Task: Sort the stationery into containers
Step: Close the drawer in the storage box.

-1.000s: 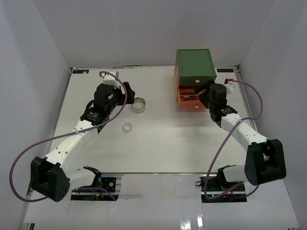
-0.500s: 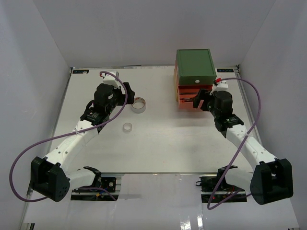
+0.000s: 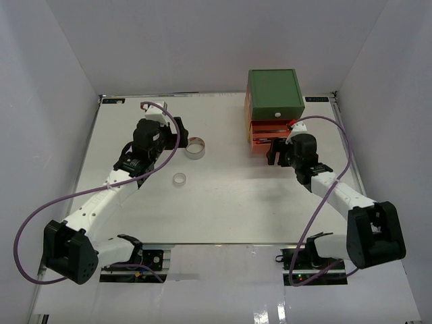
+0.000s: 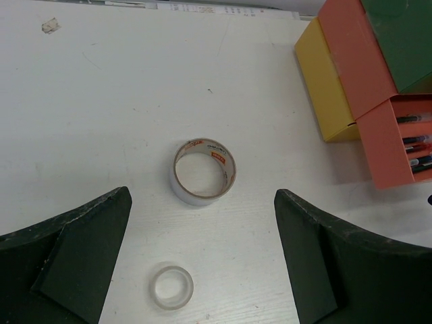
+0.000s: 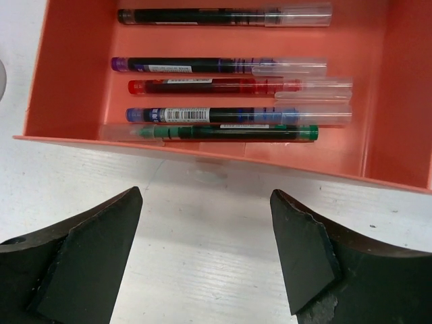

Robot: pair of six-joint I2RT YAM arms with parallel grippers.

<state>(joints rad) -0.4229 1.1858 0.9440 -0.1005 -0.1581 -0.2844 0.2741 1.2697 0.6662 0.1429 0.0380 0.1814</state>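
The stacked drawer unit (image 3: 273,94) stands at the back right, green on top, with the orange drawer (image 3: 262,140) pulled out. In the right wrist view the orange drawer (image 5: 381,101) holds several thin pens (image 5: 223,88) lying side by side. My right gripper (image 5: 206,196) is open and empty just in front of that drawer's front wall; it also shows in the top view (image 3: 275,154). My left gripper (image 3: 181,133) is open and empty, above and just behind the grey tape roll (image 4: 202,172). The smaller whitish roll (image 4: 171,287) lies nearer. No highlighters are in view.
The green drawer is shut and its white knob (image 3: 277,115) shows. The yellow drawer (image 4: 327,88) sits shut at the bottom of the unit. White walls enclose the table (image 3: 223,202) at the back and both sides.
My right gripper has drawn back from the drawer unit toward the near side and now hangs in front of the open orange drawer. The left arm has not moved.
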